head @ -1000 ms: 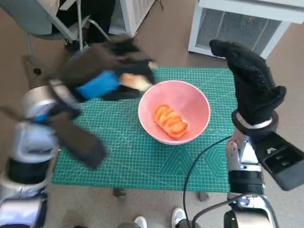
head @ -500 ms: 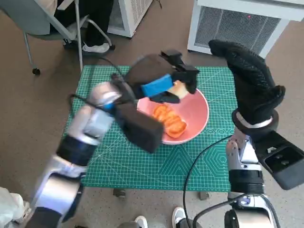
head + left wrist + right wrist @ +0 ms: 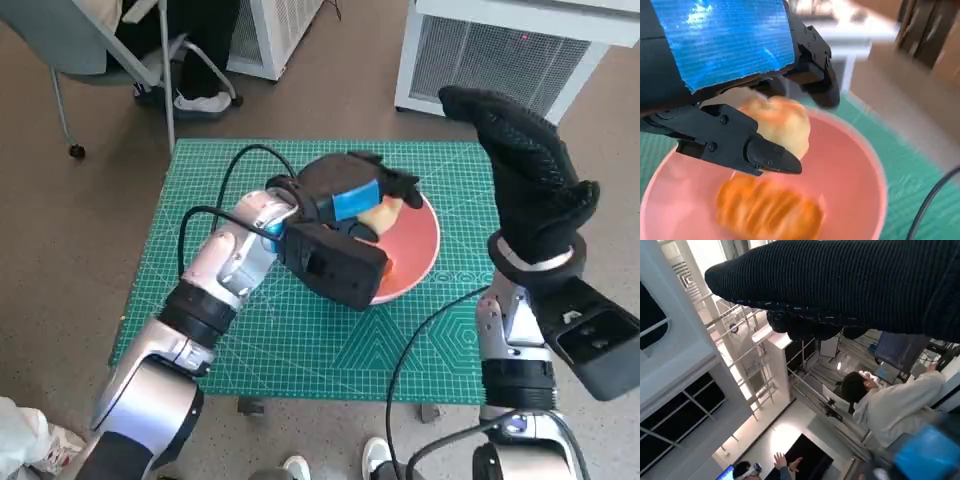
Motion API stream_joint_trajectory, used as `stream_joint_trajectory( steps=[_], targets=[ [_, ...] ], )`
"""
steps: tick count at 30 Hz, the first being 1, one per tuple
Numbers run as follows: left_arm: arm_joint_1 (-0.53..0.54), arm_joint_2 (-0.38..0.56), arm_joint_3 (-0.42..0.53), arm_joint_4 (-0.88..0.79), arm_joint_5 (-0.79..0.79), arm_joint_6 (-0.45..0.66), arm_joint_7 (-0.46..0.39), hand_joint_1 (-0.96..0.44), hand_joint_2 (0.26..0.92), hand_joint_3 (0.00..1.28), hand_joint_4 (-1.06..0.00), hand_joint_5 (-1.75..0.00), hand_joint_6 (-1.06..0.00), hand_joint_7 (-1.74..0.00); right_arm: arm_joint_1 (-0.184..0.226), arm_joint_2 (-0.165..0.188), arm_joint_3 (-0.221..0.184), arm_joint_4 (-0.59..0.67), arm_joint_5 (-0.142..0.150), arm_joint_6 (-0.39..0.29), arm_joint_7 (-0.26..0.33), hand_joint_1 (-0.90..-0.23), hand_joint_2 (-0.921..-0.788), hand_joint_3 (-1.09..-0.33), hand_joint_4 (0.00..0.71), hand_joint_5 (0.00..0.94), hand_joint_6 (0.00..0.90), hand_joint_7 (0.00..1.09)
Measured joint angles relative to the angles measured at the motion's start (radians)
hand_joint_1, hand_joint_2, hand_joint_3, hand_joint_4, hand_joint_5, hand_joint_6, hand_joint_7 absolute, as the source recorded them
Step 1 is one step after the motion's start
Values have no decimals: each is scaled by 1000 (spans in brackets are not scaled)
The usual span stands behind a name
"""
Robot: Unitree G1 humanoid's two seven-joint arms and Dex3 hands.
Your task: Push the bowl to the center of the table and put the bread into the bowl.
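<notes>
Your bowl [image 3: 415,245] sits mid-mat [image 3: 300,340] with one bread [image 3: 767,212] inside; left hand [image 3: 350,200] grips a second bread [image 3: 780,125] above it, unreleased; right hand [image 3: 530,180] raised, empty, fingers apart

Head view steeply above table [image 3: 300,340], left wrist close over bowl [image 3: 850,165], right wrist facing room
</notes>
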Motion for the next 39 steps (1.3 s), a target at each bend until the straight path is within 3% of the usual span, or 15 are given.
stream_joint_trajectory(
  steps=[4, 7, 16, 17, 23, 33, 39],
  targets=[
    [1, 15, 0, -12, -1, -9, -9, -458, 921, 49, -28, -1, -247, -7, 2, -1, -1, -11, 0, 6, -1, -583, -921, -844, -1, 477, -1, 667],
    [5, 30, 16, -28, -21, -32, -8, -510, 919, 105, -8, 0, -150, -10, 2, -2, -3, -16, -1, 8, -4, -587, -921, -839, -1, 471, -1, 660],
    [72, 30, 173, -100, -271, -88, -41, -458, 921, 42, 1, 1, -54, -4, 2, -6, -14, -18, 0, 19, -9, -590, -921, -801, -1, 479, -1, 651],
    [107, 27, 250, -159, -376, -129, -32, -472, 921, 95, 1, 1, -72, -13, 1, -13, -21, -18, 2, 24, -10, -584, -921, -791, 1, 480, -1, 650],
    [218, -55, 392, -286, -541, -256, 102, -564, 921, 291, -33, -14, -136, -46, -21, -14, -35, 6, -3, 21, -27, -584, -921, -771, 43, 422, -1, 652],
    [299, -119, 459, -391, -670, -343, 141, -608, 921, 378, -104, -33, -195, -69, -76, -12, -42, 21, -58, 16, -95, -568, -921, -808, 138, 269, -1, 662],
    [341, -123, 473, -425, -753, -345, 107, -611, 921, 366, -109, -24, -210, -68, -91, -12, -34, 21, -62, 31, -120, -560, -921, -814, 151, 245, -1, 658]
  ],
)
